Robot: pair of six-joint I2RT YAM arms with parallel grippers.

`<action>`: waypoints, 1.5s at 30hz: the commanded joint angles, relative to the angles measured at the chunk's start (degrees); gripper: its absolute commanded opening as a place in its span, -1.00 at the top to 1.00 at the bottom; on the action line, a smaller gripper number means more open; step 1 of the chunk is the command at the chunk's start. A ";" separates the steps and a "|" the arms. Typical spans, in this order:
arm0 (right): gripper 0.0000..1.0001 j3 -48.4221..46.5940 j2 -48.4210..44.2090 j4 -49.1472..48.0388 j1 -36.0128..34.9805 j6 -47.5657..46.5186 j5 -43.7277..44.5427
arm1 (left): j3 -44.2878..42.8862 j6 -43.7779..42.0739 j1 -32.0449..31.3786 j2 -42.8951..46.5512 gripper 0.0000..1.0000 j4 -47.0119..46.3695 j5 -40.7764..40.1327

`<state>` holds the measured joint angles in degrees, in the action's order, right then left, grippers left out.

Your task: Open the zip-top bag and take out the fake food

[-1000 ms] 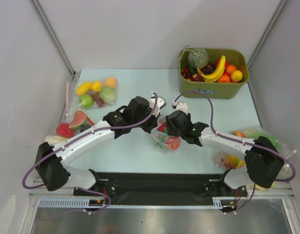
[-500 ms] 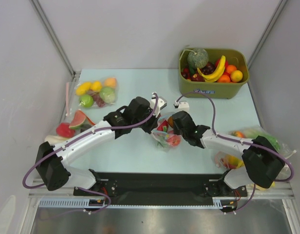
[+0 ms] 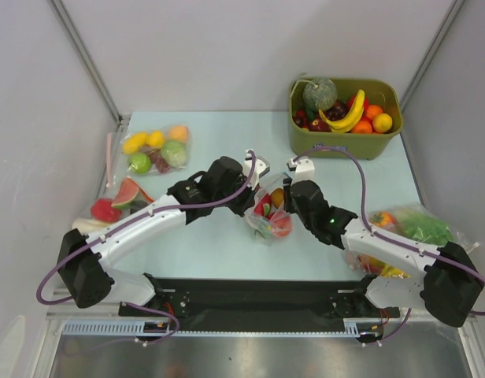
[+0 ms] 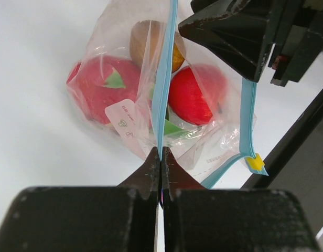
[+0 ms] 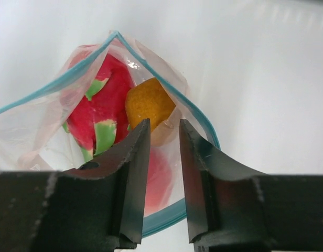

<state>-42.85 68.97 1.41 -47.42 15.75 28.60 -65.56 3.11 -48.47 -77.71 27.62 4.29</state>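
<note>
The zip-top bag (image 3: pixel 270 219) lies mid-table, its mouth open. My left gripper (image 3: pixel 253 203) is shut on one side of its blue-green zip strip (image 4: pixel 164 79), pinched at the fingertips (image 4: pixel 161 157). Inside is the fake food: a yellow-orange round fruit (image 5: pixel 146 102) and red fruits with green bits (image 5: pixel 111 100), also seen in the left wrist view (image 4: pixel 190 94). My right gripper (image 3: pixel 294 197) hovers at the open mouth (image 5: pixel 164 126), jaws a little apart, empty, tips just above the yellow-orange fruit. The other zip edge with a yellow slider (image 4: pixel 254 161) hangs free.
An olive-green bin (image 3: pixel 345 143) with a melon, a banana and other fruit stands at the back right. Other bags of fake fruit lie at the left (image 3: pixel 156 150), near left (image 3: pixel 116 201) and right (image 3: pixel 412 224). A black strip (image 3: pixel 250 293) runs along the near edge.
My right arm has swung its elbow to the right and the gripper has drawn back a little, uncovering more of the bag. My left gripper has kept its hold.
</note>
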 commanded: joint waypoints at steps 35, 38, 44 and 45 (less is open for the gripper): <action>-0.69 -5.31 21.99 -20.83 8.83 -14.52 -27.89 | -0.45 -0.56 -1.81 -1.65 0.99 0.60 2.12; -0.69 -6.45 24.54 -22.32 9.97 -15.04 -30.35 | -0.53 -0.65 -1.98 -1.65 0.99 0.68 2.21; -0.10 -9.00 28.32 -22.15 10.68 -15.05 -34.22 | -0.53 -0.65 -2.07 -1.92 0.99 0.60 2.47; 0.00 -8.92 28.41 -21.98 10.59 -14.70 -34.31 | -0.53 -0.74 -2.07 -1.66 0.99 0.68 2.30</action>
<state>-49.76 96.01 -19.62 -37.17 1.41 -3.86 -65.56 2.98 -49.67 -79.85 28.45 4.75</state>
